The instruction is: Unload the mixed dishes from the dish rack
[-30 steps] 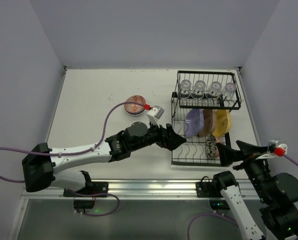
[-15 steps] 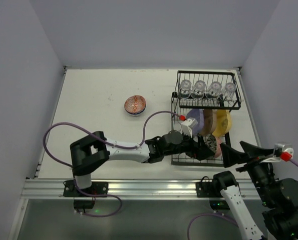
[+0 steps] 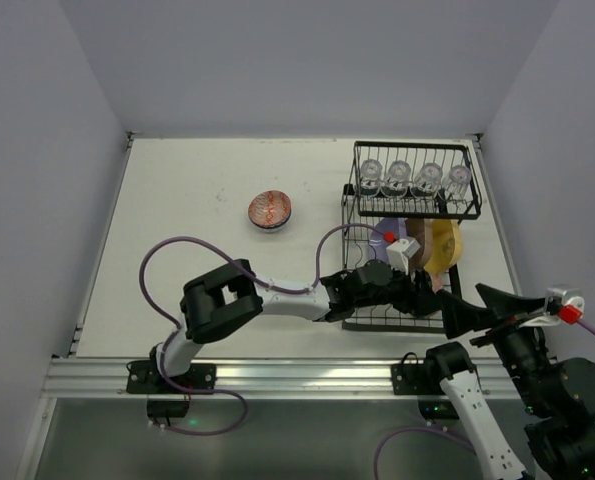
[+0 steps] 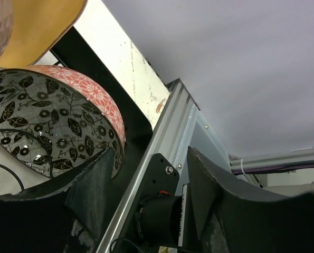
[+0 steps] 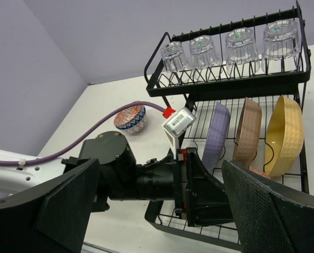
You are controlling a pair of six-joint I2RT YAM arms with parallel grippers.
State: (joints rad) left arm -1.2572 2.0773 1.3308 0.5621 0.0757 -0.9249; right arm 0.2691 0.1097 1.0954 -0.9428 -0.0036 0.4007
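Note:
The black wire dish rack (image 3: pixel 414 146) stands at the far right. Several clear glasses (image 3: pixel 414 178) sit upside down on its upper shelf. The lavender (image 5: pixel 217 134), brown (image 5: pixel 246 132) and yellow (image 5: pixel 283 134) plates stand on edge in the lower tier. A bowl (image 4: pixel 46 126), black leaf pattern inside and pink outside, stands on edge at the rack's front right. My left gripper (image 3: pixel 427 297) is inside the lower tier, open, one finger (image 4: pixel 93 184) at the bowl's rim. My right gripper (image 3: pixel 472 310) is open and empty just off the rack's front right corner.
A patterned bowl (image 3: pixel 270 210) sits upright on the table left of the rack. The left arm's purple cable (image 3: pixel 177 250) loops over the table. An aluminium rail (image 3: pixel 277 375) runs along the near edge. Walls close in on three sides.
My left arm has swung right from the table's middle into the rack's lower tier, up to the standing bowl. My right gripper has shifted only slightly.

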